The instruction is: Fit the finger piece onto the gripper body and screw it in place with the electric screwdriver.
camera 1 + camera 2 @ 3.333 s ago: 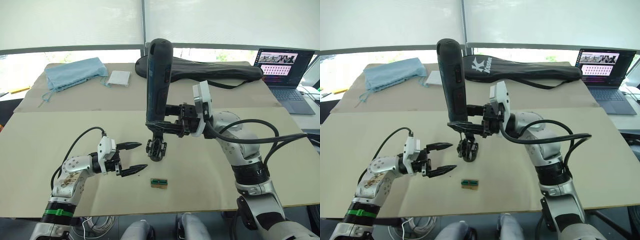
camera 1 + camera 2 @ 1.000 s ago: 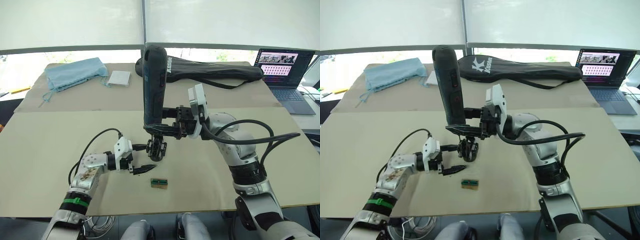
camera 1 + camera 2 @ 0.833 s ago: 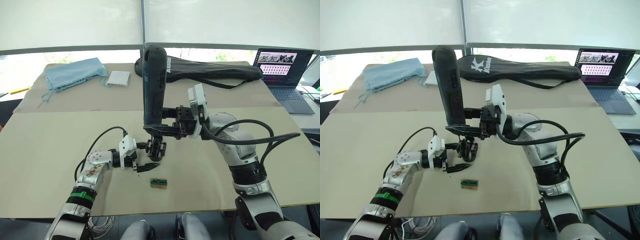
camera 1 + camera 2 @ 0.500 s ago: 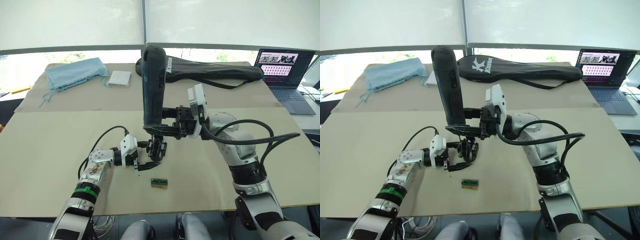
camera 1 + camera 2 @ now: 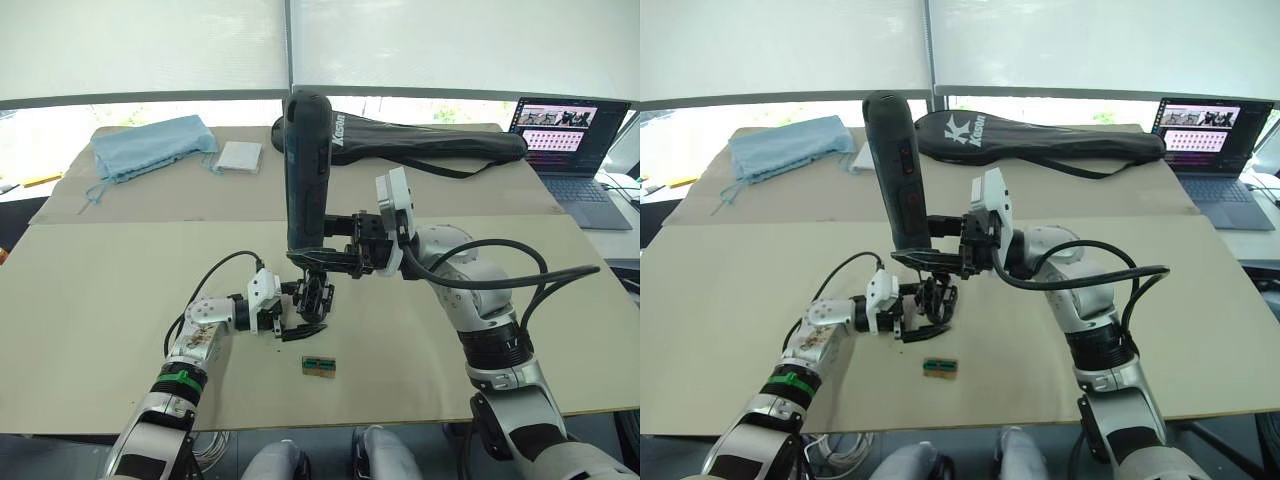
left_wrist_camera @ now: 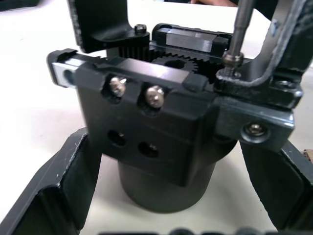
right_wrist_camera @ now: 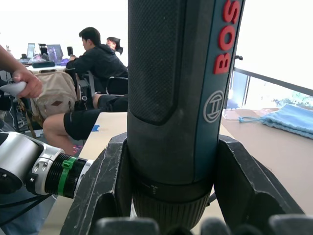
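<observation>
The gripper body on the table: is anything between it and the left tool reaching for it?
Nothing visible: the left tool already has its open fingers either side of the gripper body.

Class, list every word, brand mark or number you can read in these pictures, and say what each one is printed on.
"BOS", red letters cut off at the picture's edge, on the electric screwdriver.
A round logo with no letters, on the screwdriver below that.
A white "K" and a brand word too small to read, on the racket bag.
Laptop screen: text too small to read.
Green-and-tan block: nothing readable.
</observation>
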`<state>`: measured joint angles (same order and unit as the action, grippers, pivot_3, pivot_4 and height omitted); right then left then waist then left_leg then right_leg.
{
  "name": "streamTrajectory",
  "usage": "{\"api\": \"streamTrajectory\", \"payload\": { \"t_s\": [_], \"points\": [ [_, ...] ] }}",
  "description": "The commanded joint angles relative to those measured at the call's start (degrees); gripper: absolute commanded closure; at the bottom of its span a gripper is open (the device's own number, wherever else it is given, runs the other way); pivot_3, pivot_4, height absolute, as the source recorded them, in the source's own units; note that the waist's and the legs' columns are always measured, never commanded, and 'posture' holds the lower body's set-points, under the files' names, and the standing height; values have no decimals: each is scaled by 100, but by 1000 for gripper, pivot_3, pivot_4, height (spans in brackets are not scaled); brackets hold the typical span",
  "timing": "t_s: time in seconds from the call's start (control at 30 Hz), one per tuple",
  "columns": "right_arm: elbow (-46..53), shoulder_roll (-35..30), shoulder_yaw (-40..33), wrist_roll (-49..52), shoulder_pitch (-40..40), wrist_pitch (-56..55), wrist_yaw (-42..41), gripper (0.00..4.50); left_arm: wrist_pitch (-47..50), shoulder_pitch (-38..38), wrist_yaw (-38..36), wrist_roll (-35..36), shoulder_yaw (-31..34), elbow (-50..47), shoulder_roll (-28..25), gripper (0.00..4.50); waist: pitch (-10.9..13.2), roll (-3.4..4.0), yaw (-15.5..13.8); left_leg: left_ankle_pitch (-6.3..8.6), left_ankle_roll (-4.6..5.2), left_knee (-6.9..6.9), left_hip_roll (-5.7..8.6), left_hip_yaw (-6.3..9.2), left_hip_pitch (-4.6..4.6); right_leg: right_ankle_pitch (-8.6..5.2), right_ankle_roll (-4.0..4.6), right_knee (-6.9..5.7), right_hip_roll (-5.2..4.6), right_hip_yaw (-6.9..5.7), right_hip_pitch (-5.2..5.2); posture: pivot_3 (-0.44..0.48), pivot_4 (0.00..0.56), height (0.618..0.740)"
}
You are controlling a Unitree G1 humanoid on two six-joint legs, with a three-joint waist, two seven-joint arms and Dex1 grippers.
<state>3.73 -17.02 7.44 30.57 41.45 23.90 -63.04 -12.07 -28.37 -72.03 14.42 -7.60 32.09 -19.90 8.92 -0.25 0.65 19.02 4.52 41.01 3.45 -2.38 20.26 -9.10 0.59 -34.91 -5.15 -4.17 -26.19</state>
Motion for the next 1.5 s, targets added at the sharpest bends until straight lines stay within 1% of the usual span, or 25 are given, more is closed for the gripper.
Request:
{"api": "streamTrajectory", "payload": {
  "t_s": [0.03,0.07,0.47,0.93,1.5],
  "points": [
    [160,5,-17,27,65,-91,21,2593,-1,-43,-56,-109,-76,-47,-13,1825,0,0,0,0,0,0,0,0,0,0,0,0,0,0,0,0,150,740],
    [158,4,-12,21,58,-97,20,2593,-6,-45,-45,-130,-82,-51,-13,2100,0,-1,-1,0,0,-1,0,0,0,0,0,0,0,1,0,0,150,740],
    [46,12,136,-178,-28,-239,79,2593,66,26,100,-259,-124,-213,5,2064,-1,-1,-12,1,2,1,0,1,0,0,0,0,-1,1,0,0,150,740],
    [24,-169,383,-355,-278,-63,177,2593,267,90,268,-296,-125,-396,29,2064,-18,-4,-37,1,2,5,1,1,-5,0,0,3,-3,6,3,0,150,740],
    [-171,-272,585,-523,-535,196,615,2593,336,189,324,-284,-101,-503,-12,2064,-51,-3,-41,3,5,4,-1,0,-10,0,0,4,-4,12,4,0,150,740]
  ]
}}
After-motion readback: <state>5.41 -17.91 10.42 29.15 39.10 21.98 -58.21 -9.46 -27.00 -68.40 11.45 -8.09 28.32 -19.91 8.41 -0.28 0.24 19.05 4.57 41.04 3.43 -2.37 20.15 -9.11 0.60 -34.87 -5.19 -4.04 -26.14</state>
